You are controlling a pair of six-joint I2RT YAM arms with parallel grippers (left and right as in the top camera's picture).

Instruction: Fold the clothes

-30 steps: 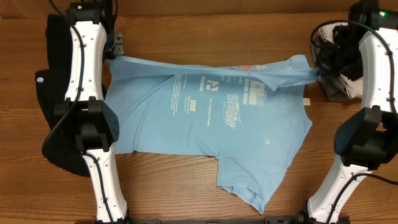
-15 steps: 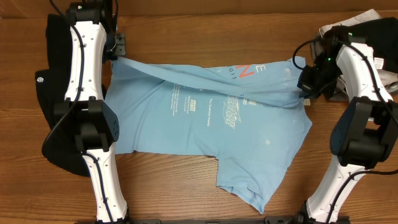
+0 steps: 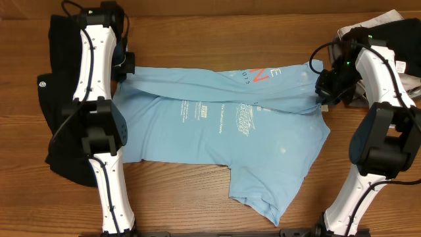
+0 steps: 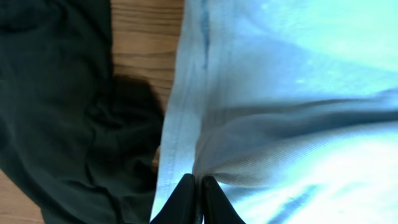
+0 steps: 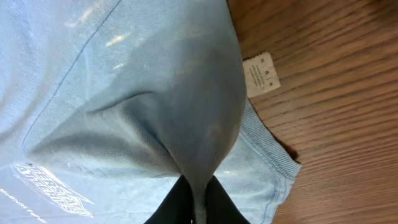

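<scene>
A light blue T-shirt (image 3: pixel 223 131) with white and red lettering lies spread on the wooden table, its far edge folded over toward the front. My left gripper (image 3: pixel 126 68) is shut on the shirt's far left corner (image 4: pixel 186 168). My right gripper (image 3: pixel 323 89) is shut on the shirt's far right corner (image 5: pixel 199 155); a white label (image 5: pixel 261 74) shows beside it. A long black garment (image 3: pixel 56 85) with a small white round logo (image 3: pixel 43 83) lies at the left under my left arm; it also shows in the left wrist view (image 4: pixel 68 112).
A pile of dark and grey clothes (image 3: pixel 388 39) sits at the far right corner behind my right arm. One sleeve of the shirt (image 3: pixel 263 197) points toward the table's front edge.
Both grippers have carried the shirt's far edge forward and lower; the fold now lies flatter, showing the red lettering. The right gripper moved left off the clothes pile.
</scene>
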